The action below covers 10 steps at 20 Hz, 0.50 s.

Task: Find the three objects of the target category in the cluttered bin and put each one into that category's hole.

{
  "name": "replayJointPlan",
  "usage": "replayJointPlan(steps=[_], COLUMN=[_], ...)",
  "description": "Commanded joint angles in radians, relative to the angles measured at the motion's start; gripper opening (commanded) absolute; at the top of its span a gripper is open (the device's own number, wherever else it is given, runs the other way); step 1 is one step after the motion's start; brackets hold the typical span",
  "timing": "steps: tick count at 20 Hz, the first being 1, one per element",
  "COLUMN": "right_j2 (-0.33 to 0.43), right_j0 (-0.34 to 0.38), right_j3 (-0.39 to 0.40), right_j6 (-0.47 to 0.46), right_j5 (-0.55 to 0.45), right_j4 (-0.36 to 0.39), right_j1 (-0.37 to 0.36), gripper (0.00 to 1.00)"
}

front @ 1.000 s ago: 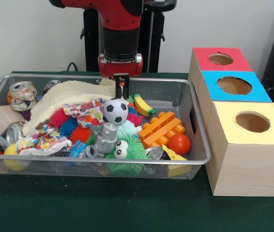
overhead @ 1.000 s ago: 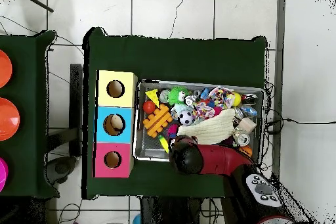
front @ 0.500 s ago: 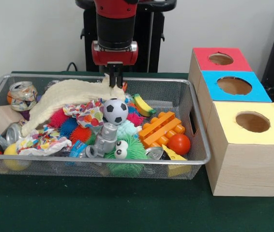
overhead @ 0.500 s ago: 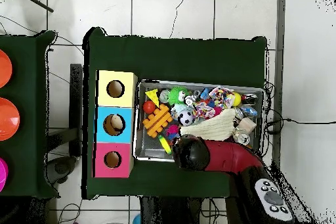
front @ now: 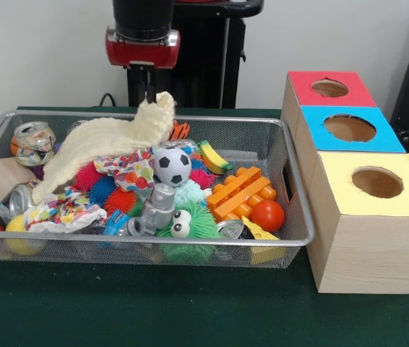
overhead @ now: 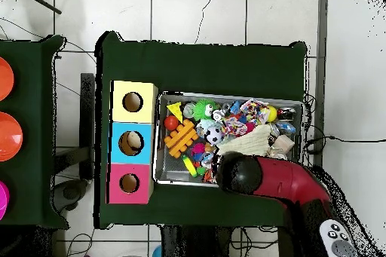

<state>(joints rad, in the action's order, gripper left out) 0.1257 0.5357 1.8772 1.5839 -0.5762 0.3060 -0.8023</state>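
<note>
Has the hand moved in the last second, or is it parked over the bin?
Yes. In the front view the hand has risen above the bin's far rim and shifted left, lifting one end of the cream cloth.

No legible text or labels anywhere.

The gripper (front: 147, 90) hangs above the back edge of the wire bin (front: 291, 195) and pinches 1 corner of the cream cloth (front: 103, 141), which is lifted there while its other end lies on the toys. Just beside the bin stand 3 boxes with holes, the red box (front: 302, 88), the blue box (front: 389, 141) and the yellow box (front: 363, 231).
</note>
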Motion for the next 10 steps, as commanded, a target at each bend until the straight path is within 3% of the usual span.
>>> replayJointPlan(steps=[1,10], right_j2=[0.112,0.146], right_j0=[0.055,0.117], right_j3=[-0.074,-0.101], right_j6=[-0.064,-0.111], right_j5=[-0.062,-0.029], right_j4=[-0.011,0.042], right_j1=[-0.007,0.052], gripper=[0.0,0.0])
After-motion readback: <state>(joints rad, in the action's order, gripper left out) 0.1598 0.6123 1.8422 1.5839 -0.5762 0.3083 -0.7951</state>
